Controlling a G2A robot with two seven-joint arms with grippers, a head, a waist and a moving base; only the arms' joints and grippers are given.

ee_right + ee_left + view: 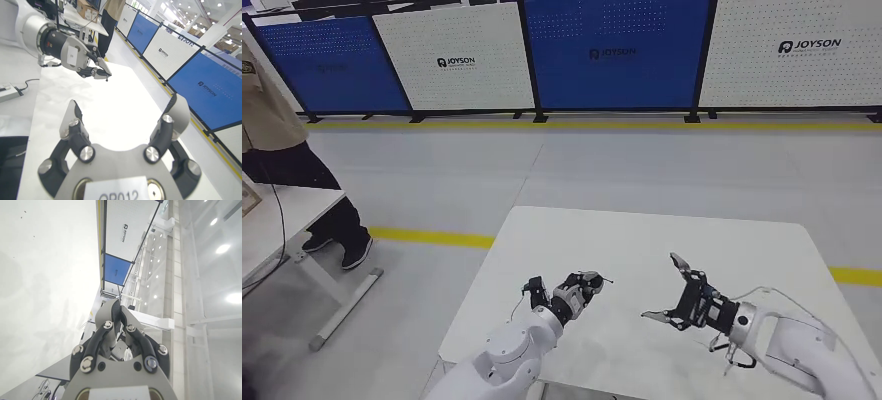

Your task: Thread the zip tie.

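My left gripper point(589, 282) hangs over the near left part of the white table point(642, 235), shut on a thin black zip tie point(606, 280). In the right wrist view the left gripper point(108, 74) pinches the tie, and a short end with a small head point(107, 80) pokes down below the fingertips. From the left wrist view the closed gripper point(118, 303) has a thin dark strip point(118, 292) rising past its tips. My right gripper point(666, 288) is to the right of it, open and holding nothing, pointed toward the left gripper with a gap between them. Its spread fingers point(74, 108) frame bare tabletop.
Blue and white partition panels point(617, 55) line the far side behind a yellow floor line point(432, 237). A person stands by a second table point(282, 225) at the left. A grey power strip point(9, 92) lies off the table's edge.
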